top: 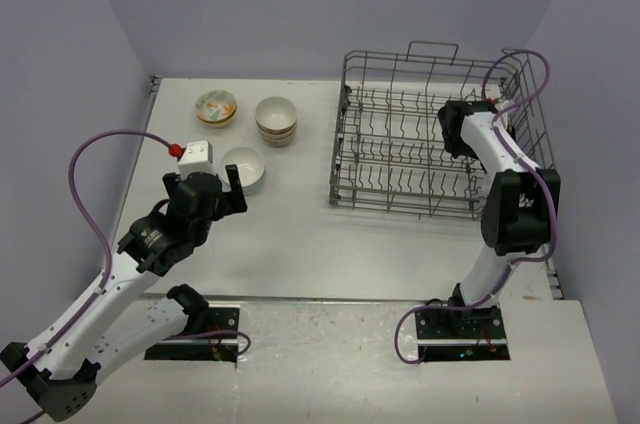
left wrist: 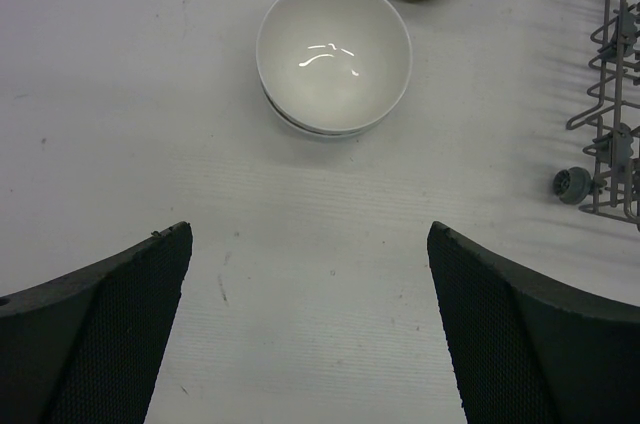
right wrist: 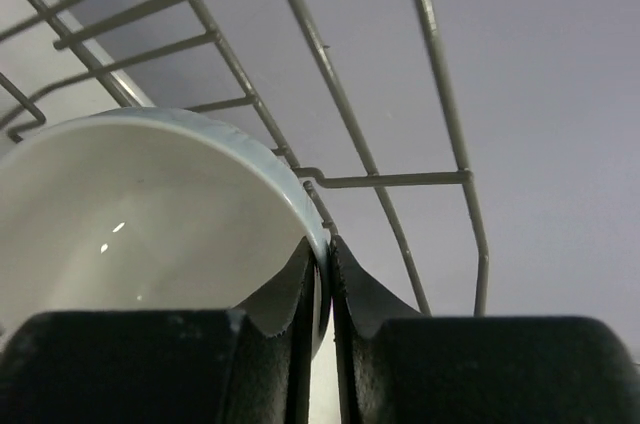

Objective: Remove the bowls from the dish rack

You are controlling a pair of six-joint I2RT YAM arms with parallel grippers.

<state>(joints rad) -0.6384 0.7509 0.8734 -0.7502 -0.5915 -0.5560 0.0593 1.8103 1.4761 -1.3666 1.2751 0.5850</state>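
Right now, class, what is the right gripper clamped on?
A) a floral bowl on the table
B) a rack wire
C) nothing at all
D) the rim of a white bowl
D: in the right wrist view the right gripper pinches the rim of a white bowl, with rack wires behind it.

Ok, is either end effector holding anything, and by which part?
Right end effector pinches a white bowl by its rim, inside the dish rack. Left end effector is open, holding nothing.
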